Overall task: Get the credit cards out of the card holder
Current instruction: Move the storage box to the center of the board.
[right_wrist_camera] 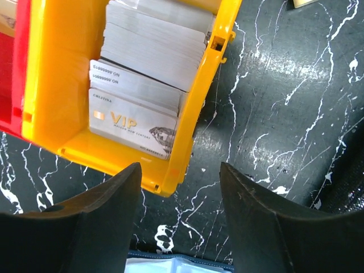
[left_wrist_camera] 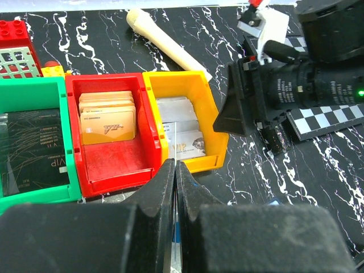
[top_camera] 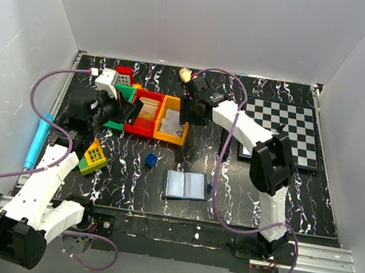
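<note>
A: Card holder (top_camera: 185, 186)?
B: Near edge of the black marbled table (top_camera: 125, 186), in front of the right arm. It's folded open and lying flat, blue-grey inside facing up. No gripper is on it.
A: Around it?
B: A small blue block (top_camera: 152, 160) sits just behind and to its left. A yellow-and-green block (top_camera: 93, 157) is further left, and a light blue pen-like thing (top_camera: 38, 140) lies by the left wall.
A: Middle?
B: Three bins sit side by side. The green bin (left_wrist_camera: 34, 85) has a black VIP card (left_wrist_camera: 31, 148), the red bin (left_wrist_camera: 108, 79) has gold cards (left_wrist_camera: 108, 122), and the yellow bin (left_wrist_camera: 153, 114) has silver cards (right_wrist_camera: 133, 122).
A: Left gripper (left_wrist_camera: 175, 168)?
B: Jaws pressed together, high above the left side of the red bin. Can't tell if anything thin is pinched.
A: Right gripper (right_wrist_camera: 181, 170)?
B: Jaws wide apart, nothing between them. It hangs over the yellow bin's outer corner, one finger above the bin and one above the table.
A: Back?
B: A chessboard (top_camera: 285, 129) far right and a cream stick (left_wrist_camera: 165, 42) behind the bins.
</note>
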You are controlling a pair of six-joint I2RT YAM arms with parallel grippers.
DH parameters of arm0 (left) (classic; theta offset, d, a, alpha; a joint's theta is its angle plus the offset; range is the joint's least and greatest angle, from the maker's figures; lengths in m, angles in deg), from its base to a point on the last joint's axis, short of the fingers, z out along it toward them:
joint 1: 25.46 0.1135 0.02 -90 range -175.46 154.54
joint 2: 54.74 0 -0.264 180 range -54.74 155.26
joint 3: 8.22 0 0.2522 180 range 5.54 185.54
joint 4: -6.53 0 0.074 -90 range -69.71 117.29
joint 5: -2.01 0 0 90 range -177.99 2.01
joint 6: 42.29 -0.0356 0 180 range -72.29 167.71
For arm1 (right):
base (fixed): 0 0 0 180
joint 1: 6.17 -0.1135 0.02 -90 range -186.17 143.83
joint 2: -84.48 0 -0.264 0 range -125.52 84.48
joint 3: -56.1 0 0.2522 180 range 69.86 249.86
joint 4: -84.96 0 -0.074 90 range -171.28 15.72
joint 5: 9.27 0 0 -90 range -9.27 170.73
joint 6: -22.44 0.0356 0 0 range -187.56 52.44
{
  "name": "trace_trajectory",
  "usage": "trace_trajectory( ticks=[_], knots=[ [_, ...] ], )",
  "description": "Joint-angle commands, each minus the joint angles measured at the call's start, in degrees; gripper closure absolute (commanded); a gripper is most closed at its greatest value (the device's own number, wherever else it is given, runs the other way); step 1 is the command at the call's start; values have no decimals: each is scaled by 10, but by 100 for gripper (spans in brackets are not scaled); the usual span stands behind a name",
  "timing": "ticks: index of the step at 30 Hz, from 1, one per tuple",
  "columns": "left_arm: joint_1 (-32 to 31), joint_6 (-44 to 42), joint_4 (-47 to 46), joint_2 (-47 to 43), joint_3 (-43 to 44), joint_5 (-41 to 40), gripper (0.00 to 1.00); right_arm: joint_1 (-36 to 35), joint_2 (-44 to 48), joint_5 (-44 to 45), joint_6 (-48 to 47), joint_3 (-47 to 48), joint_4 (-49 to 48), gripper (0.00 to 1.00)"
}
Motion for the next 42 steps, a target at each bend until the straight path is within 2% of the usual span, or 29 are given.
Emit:
trace_trajectory(
  ticks=[1, 11, 25, 35, 42],
  knots=[
    [-3, 2, 5, -15, -12, -7, 100, 11, -38, 1, 2, 51, 40, 38],
    [-5, -6, 10, -9, -16, -9, 100, 32, -62, -11, 8, 45, 52, 52],
    [-15, -30, 15, 0, -13, -9, 100, 66, 14, -10, 12, -67, 22, 76],
    [-23, -55, 17, 33, -1, 32, 100, 99, 88, -8, -7, -192, -18, 80],
    [-32, -87, 20, 55, 1, 60, 100, 129, 116, -6, -10, -212, -20, 81]
  ],
)
